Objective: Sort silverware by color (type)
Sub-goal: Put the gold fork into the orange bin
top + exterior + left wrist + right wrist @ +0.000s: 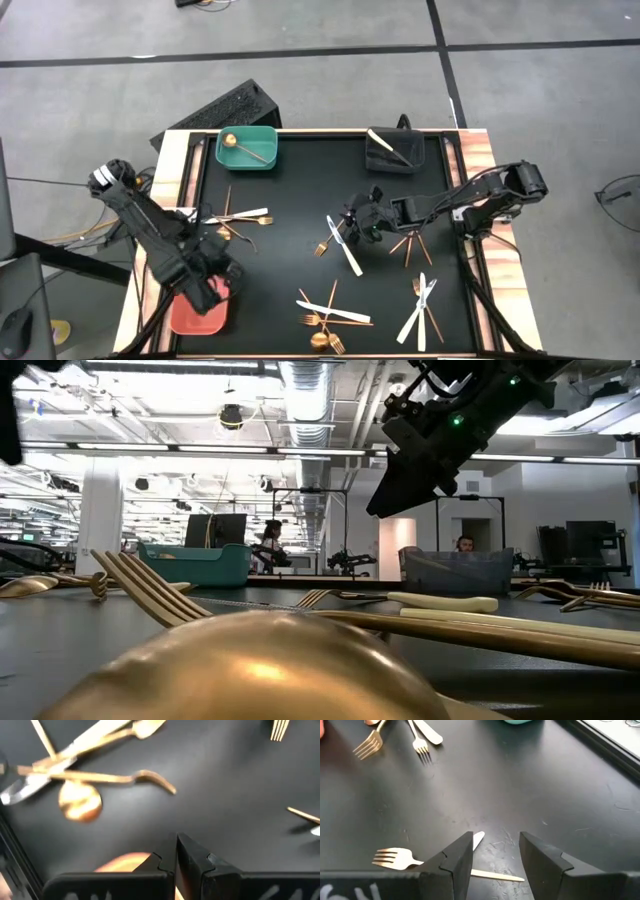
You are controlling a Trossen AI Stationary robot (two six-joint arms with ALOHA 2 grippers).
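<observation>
Gold forks, spoons and sticks and white knives lie scattered on the black mat (290, 200). My right gripper (495, 852) is open and hovers (357, 222) over a white knife (346, 246), whose tip (478, 839) shows between the fingers. A gold fork (395, 857) lies beside it. My left gripper (175, 862) is shut with nothing visible in it. It hangs (218, 285) at the far edge of the salmon bin (197, 316). A gold spoon (80, 802) and a fork (150, 777) lie beyond it.
The teal bin (247, 155) at the far left holds a gold spoon; the dark bin (393, 155) at the far right holds a white knife. Utensil clusters lie at left (235, 220), near middle (330, 315) and near right (422, 305). A black box sits beyond the table.
</observation>
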